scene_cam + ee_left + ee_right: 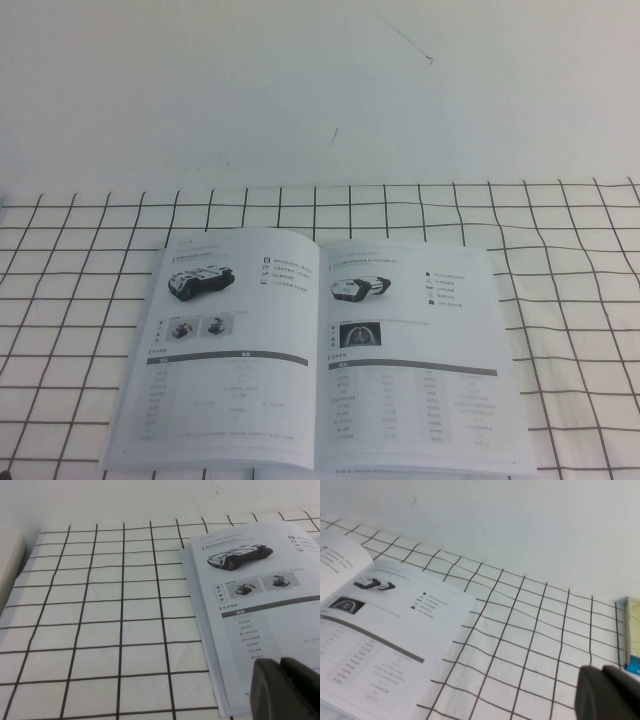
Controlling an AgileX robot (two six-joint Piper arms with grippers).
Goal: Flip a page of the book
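The book (318, 350) lies open and flat on the gridded cloth, near the table's front edge. Its right-hand page (410, 345) shows a small robot-vehicle photo, an icon list and a table under a dark bar; it also shows in the right wrist view (385, 630). The left-hand page (260, 595) has a similar layout. Neither gripper shows in the high view. My left gripper (280, 664) is shut and empty, hovering short of the book. My right gripper (603, 670) is shut and empty, over bare cloth to the right of the book.
The white cloth with black grid lines (90, 260) covers the table up to a plain white wall (320, 90). A beige edge (9, 565) lies left of the cloth. A pale box with a blue patch (632, 640) stands at the cloth's right edge.
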